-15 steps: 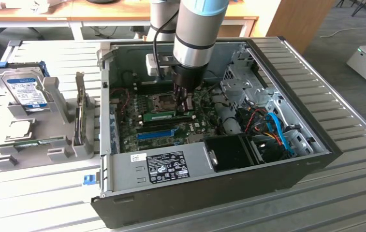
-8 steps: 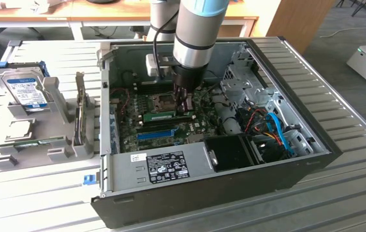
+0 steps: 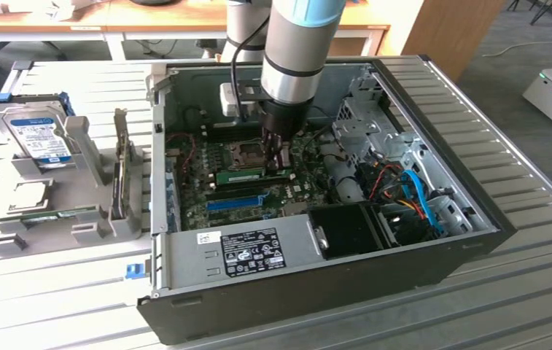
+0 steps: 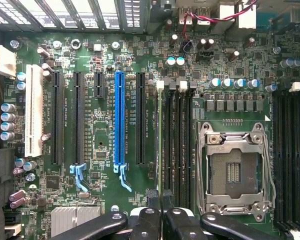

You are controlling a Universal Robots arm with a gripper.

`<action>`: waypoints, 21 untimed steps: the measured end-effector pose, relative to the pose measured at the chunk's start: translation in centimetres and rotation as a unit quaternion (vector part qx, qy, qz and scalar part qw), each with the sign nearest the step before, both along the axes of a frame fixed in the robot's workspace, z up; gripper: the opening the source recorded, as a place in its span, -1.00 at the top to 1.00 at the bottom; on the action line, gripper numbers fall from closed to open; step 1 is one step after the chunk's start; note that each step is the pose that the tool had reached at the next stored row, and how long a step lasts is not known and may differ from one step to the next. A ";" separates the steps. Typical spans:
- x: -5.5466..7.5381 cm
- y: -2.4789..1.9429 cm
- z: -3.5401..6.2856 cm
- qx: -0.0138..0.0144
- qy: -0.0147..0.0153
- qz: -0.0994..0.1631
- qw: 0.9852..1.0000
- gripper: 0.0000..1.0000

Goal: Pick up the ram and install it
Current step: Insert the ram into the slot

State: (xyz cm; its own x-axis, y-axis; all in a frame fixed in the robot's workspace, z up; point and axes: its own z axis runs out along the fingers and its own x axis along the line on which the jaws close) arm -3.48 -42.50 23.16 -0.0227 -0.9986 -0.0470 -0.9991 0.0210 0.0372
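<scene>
I have the gripper pinched narrow on the ram, edge-down along the memory slots beside the CPU socket, seemingly for alignment.

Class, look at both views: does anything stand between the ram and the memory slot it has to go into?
Nothing visible does. The ram already stands on edge along the black memory slots beside the processor socket, with the gripper closed on one end.
</scene>
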 end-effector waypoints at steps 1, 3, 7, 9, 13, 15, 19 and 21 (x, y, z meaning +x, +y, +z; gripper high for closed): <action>0.0 0.00 0.00 0.000 0.000 0.000 1.000 0.75; 0.0 0.01 -0.02 0.000 0.000 0.000 1.000 0.75; 0.0 0.07 -0.09 0.000 0.000 0.000 1.000 0.75; 0.0 0.13 -0.12 0.000 0.000 0.000 1.000 0.75; 0.0 0.14 -0.13 0.000 0.000 0.000 1.000 0.75; 0.0 0.21 -0.13 0.000 0.000 0.000 1.000 0.75; 0.0 0.27 -0.13 0.000 0.000 0.000 1.000 0.75; 0.0 0.29 -0.13 0.000 0.000 0.000 1.000 0.75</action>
State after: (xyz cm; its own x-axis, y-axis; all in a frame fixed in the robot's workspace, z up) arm -3.49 -42.21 23.03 -0.0227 -0.9986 -0.0471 -0.9991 0.0209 0.0372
